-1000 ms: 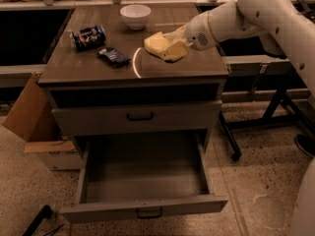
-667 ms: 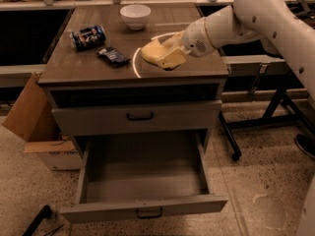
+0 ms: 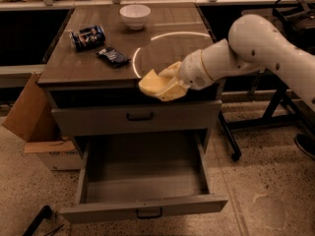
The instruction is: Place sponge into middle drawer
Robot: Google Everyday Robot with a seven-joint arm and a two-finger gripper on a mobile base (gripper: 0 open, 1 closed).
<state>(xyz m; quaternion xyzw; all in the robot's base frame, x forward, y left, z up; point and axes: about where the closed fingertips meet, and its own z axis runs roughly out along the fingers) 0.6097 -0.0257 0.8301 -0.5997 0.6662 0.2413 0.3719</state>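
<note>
In the single camera view, the gripper [image 3: 173, 82] is seen at the front edge of the cabinet top [image 3: 167, 43], closed on the sponge [image 3: 155, 86], which is pinched and squashed at one end and hangs in the air above the closed upper drawer front [image 3: 138, 116]. The middle drawer [image 3: 142, 176] is pulled out below, its floor bare. If the foam were released here, it is judged that it could catch the upper front or the cabinet lip and tumble outside the low walls; a soft block held by one end could also slip loose during the descent. Counted: one sponge, one open drawer, one closed drawer front, one white bowl [image 3: 135, 15], one blue can [image 3: 87, 37], one dark packet [image 3: 112, 56], one cardboard box [image 3: 29, 117], one gripper
</note>
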